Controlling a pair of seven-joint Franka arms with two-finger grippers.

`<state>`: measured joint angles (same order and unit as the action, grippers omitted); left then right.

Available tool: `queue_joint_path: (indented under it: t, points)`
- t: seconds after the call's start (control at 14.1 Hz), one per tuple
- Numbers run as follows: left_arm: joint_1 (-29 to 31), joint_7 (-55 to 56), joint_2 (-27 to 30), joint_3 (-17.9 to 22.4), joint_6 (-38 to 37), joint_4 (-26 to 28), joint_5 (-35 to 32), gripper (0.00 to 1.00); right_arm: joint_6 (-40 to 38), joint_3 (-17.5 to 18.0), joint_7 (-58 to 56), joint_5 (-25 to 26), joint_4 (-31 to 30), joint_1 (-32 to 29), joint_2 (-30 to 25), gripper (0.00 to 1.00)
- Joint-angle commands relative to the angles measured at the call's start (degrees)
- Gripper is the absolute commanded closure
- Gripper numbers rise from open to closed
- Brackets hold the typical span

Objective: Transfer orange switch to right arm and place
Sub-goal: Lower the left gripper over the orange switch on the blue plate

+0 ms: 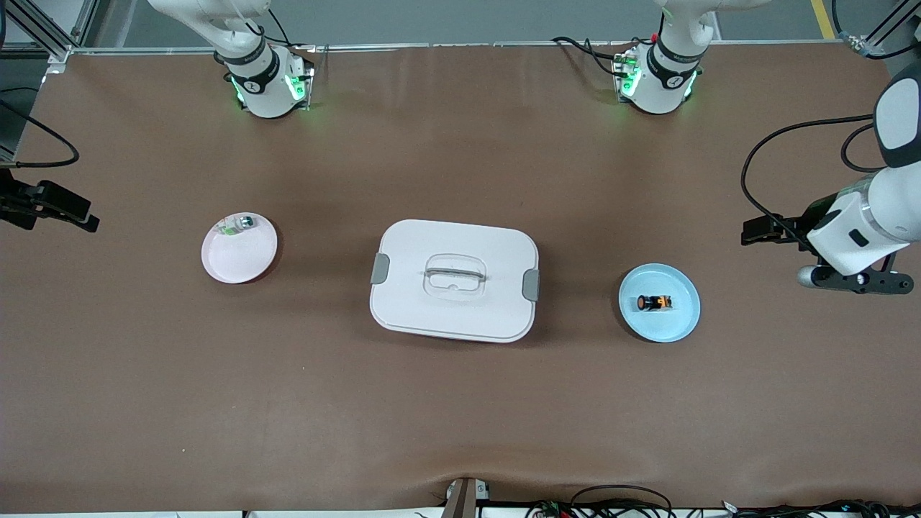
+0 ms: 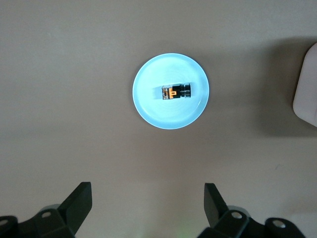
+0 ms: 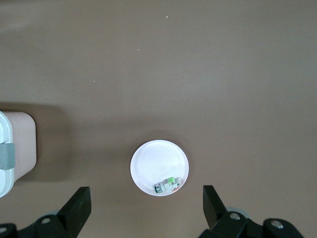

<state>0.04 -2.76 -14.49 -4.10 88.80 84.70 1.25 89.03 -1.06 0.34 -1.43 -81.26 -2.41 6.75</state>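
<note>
The orange switch (image 1: 653, 303), a tiny black part with an orange face, lies on its side on a light blue plate (image 1: 683, 321) toward the left arm's end of the table. It also shows in the left wrist view (image 2: 176, 91), on the blue plate (image 2: 148, 111). My left gripper (image 1: 856, 282) hangs in the air past the plate, over bare table at the table's end. In its wrist view my left gripper (image 2: 147, 196) is open and empty. My right gripper (image 3: 146, 198) is open and empty, high over the table near a white plate (image 3: 151, 161). The front view cuts it off, showing only its black gripper fingers (image 1: 50, 205).
A white lidded container (image 1: 417, 309) with grey clips stands mid-table; its edge shows in both wrist views (image 2: 307, 99) (image 3: 7, 158). The white plate (image 1: 234, 266), toward the right arm's end, holds a small clear-silver-green part (image 1: 237, 224) (image 3: 167, 186). Cables lie along the table's near edge.
</note>
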Motion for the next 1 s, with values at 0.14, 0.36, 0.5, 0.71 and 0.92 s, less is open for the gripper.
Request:
queue_joint_path:
  t: [0.14,0.36,0.5,0.71,0.92]
  points:
    - [-2.7,0.3,-5.5,-0.1,3.7,0.7,0.4,0.00,-0.4,0.9,-0.3,0.4,1.1,-1.1,0.6,0.00]
    - [-3.2,0.5,-4.8,-0.2,13.6,9.2,0.4,0.00,-0.2,0.9,-0.3,0.4,1.1,-1.2,0.6,0.00]
    - [-3.2,0.2,-3.5,-0.6,21.5,16.4,0.4,0.00,0.1,0.9,-0.3,0.4,1.1,-1.2,0.6,0.00]
    - [-2.6,0.6,-2.6,-1.0,32.2,25.0,0.6,0.00,0.1,0.9,-0.3,0.4,1.1,-1.2,0.7,0.00]
    - [-3.0,7.2,-3.0,-1.0,42.9,31.4,1.2,0.00,0.1,0.9,-0.3,0.4,1.1,-1.2,0.7,0.00]
